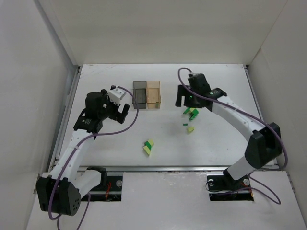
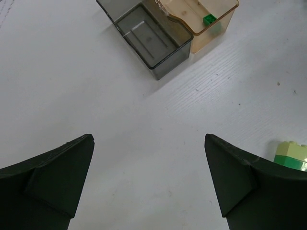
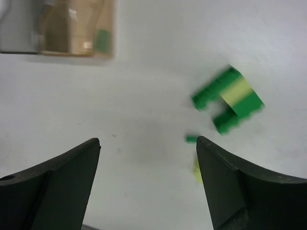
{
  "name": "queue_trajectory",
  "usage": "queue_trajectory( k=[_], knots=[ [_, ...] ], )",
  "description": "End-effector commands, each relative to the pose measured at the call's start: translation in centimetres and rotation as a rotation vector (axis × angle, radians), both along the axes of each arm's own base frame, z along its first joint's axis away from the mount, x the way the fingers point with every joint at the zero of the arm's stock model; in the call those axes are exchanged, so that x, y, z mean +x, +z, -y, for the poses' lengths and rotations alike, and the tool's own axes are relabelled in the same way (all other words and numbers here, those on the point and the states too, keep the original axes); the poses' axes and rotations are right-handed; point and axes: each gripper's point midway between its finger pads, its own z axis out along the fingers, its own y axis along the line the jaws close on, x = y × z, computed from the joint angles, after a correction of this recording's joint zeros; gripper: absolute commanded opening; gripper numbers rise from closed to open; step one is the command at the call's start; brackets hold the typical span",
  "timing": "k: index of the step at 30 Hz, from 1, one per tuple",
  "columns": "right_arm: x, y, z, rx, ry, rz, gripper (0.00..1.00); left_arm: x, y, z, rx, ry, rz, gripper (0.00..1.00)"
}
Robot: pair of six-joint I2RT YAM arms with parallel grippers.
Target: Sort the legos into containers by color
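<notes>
Right gripper (image 3: 147,142) hovering, fingers spread, empty; green-and-pale-yellow plastic brick cluster (image 3: 229,99) lying at its two o'clock. Left gripper (image 2: 148,139) also spread, translucent grey-and-amber boxes (image 2: 165,64) at twelve. Risk: grabbing joined bricks, mixing colours.

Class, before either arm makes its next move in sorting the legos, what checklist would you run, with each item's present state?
1. Left hand open, empty: ok.
2. Right hand open, empty: ok.
3. Grey container free of bricks: ok.
4. Amber container single-coloured: ok, only a green brick shows.
5. Green-and-yellow cluster centred under right hand: not ok, offset.
6. Cluster's bricks separated: cannot tell, blurred.
</notes>
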Motion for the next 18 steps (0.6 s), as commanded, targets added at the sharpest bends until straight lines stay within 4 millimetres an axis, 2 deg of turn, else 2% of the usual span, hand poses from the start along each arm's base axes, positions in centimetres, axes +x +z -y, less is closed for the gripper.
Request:
queue_trajectory(
  k=[1,2,3,6,7,9,12,13,18],
  knots=[
    [-2.8,-3.9,5.0,0.072,-0.225,-0.141,0.86,0.3,1.1,0.7,-0.019,-0.036,0.054,0.99],
    [-3.9,-5.7,6.3,0.099,-0.263,-0.188,0.83,0.5,1.0,1.0,-0.019,-0.046,0.057,0.99],
    [-3.7,-4.7,6.4,0.168,-0.322,-0.163,0.82,0.5,1.0,1.0,-0.019,-0.046,0.057,0.99],
    [-4.3,-5.4,7.1,0.244,-0.423,-0.183,0.81,0.6,1.1,1.4,-0.022,-0.055,0.070,0.99],
    [-4.0,-5.0,6.8,0.306,-0.474,-0.183,0.81,0.6,0.8,1.4,-0.022,-0.055,0.069,0.99],
    [-4.5,-6.1,7.0,0.334,-0.556,-0.223,0.81,0.6,1.0,1.9,-0.020,-0.067,0.081,0.99],
    [-4.7,-6.7,7.0,0.398,-0.661,-0.265,0.81,0.5,0.6,2.0,-0.014,-0.065,0.081,0.99],
    [-5.4,-7.7,7.1,0.394,-0.674,-0.295,0.81,0.3,0.5,2.1,-0.010,-0.067,0.082,0.99],
    [-6.4,-11.2,6.7,0.363,-0.691,-0.400,0.77,-0.1,-0.1,2.2,-0.005,-0.068,0.080,0.99]
  ],
)
